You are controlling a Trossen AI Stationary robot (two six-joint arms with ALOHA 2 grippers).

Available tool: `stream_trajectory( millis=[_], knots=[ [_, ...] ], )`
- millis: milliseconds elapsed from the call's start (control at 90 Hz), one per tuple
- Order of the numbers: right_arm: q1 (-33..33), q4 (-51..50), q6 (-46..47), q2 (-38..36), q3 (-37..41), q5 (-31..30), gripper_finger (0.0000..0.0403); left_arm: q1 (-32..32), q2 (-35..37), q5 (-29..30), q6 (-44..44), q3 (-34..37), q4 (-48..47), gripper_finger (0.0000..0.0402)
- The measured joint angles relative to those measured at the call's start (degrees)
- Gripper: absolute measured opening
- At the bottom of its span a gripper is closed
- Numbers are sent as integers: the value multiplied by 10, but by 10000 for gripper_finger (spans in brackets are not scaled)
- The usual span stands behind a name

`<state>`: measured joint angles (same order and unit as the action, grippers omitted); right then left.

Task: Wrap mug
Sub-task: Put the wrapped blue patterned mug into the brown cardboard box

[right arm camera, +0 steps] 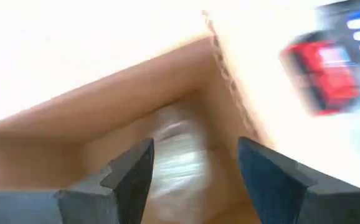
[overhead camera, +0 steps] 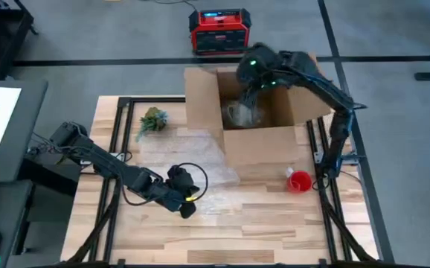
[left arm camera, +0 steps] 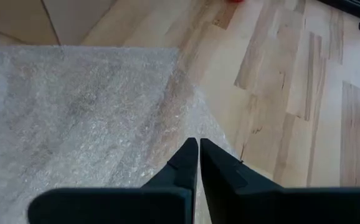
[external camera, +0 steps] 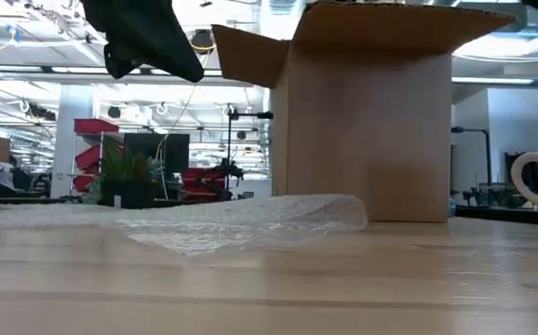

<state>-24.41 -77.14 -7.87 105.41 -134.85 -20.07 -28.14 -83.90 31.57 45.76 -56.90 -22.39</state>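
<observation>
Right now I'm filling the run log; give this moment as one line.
left gripper: shut, over bubble wrap edge | right gripper: open, above cardboard box | wrapped bundle in box | red mug unwrapped on table

Both arms are dark, nearly black, built of slim jointed links. A thin black cable loops beside the left tool (overhead camera: 185, 195), where a small yellow-green light shows. The right tool (right arm camera: 195, 165) has two broad, wedge-shaped grey-black fingers; green lights glow on its wrist.

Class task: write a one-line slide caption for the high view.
Right gripper open over the cardboard box; left gripper shut above bubble wrap.
</observation>
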Motion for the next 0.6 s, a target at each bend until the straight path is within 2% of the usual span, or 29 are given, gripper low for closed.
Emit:
stream_trajectory(
  millis=[100,222,422,600],
  knots=[
    [-22,9,35,-8,0,-75,206,0,0,0,1,0,0,0],
    [-64,-10,79,3,0,-89,190,0,0,0,1,0,0,0],
    [-126,-40,184,59,1,-154,166,0,0,0,1,0,0,0],
    [-155,-26,174,112,0,-165,150,0,0,0,0,0,-1,0]
  ],
)
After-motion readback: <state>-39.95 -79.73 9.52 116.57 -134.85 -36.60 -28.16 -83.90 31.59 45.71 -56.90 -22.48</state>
